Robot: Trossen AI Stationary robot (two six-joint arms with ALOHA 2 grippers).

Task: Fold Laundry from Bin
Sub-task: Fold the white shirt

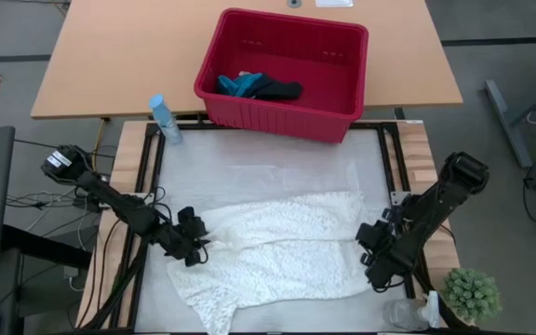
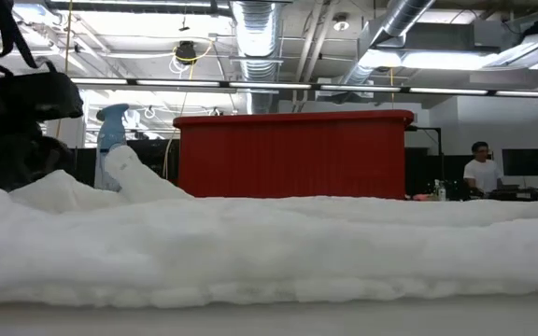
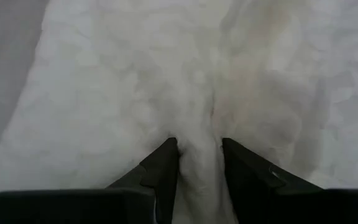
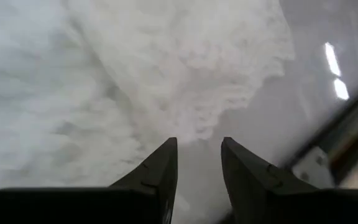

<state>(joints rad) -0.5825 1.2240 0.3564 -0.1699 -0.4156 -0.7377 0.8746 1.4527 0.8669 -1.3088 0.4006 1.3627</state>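
The white cloth (image 1: 277,251) lies spread on the worktop (image 1: 249,167), its long axis running side to side between your two arms. Your left tool (image 3: 199,152) straddles a ridge of that cloth at its left edge. Your right tool (image 4: 197,149) sits at the right edge, fingers apart, nothing between them, the cloth's scalloped border just ahead. That's your next reach, I'd say: straight forward. The red bin (image 1: 282,70) stands beyond the cloth, well apart. From above you see the dark and teal pieces (image 1: 254,87) lying in it; the low view shows only the bin's wall, contents hidden.
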